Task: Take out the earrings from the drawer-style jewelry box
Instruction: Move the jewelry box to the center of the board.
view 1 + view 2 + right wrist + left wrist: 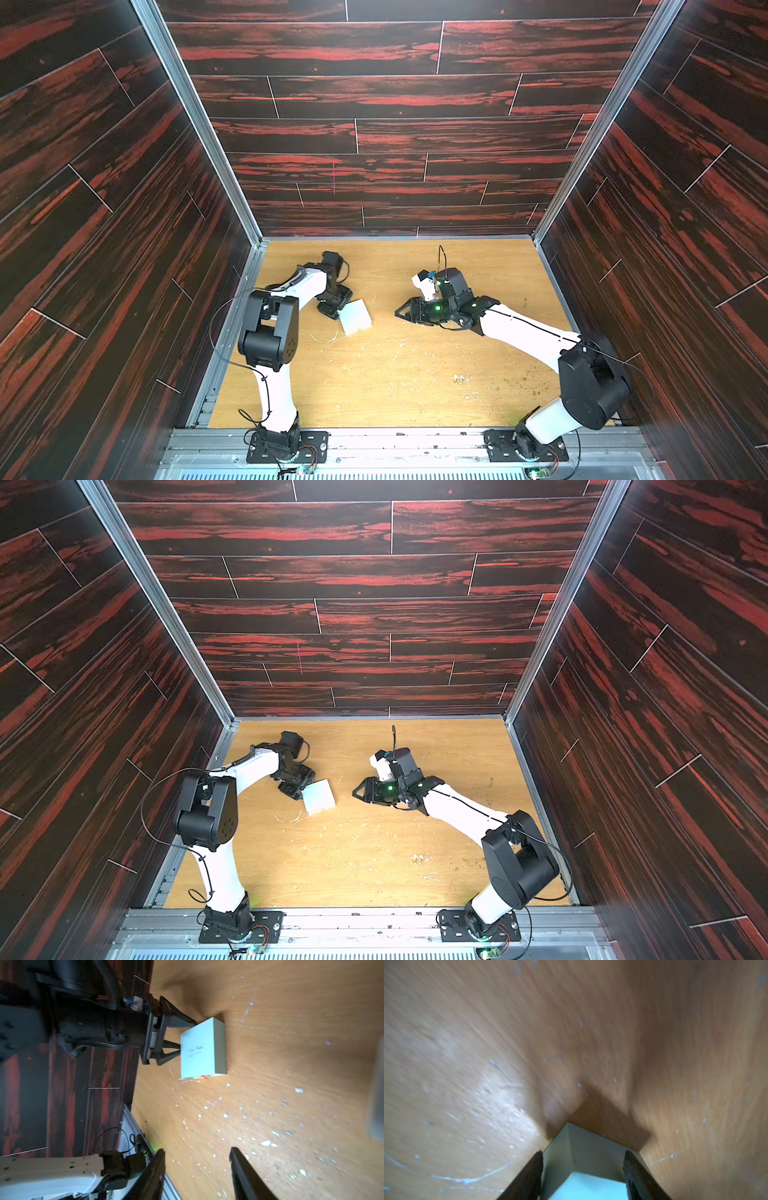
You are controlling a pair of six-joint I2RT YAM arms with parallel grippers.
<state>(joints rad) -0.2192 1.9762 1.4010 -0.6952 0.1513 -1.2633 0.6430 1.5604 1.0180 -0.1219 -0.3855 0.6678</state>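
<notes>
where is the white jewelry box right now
In both top views the jewelry box lies on the wooden table, on the robot's left side, one end between the left gripper's fingers; the right gripper is apart from it.

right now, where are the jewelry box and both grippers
jewelry box (199, 1034), right wrist view, lettered top face
left gripper (583, 1153), left wrist view, between jaws
right gripper (197, 1150), right wrist view, between jaws

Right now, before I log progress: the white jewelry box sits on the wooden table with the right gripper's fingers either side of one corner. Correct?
No: it is the left gripper whose fingers stand either side of one corner of the jewelry box, as the left wrist view shows. The box does sit on the wooden table.
</notes>
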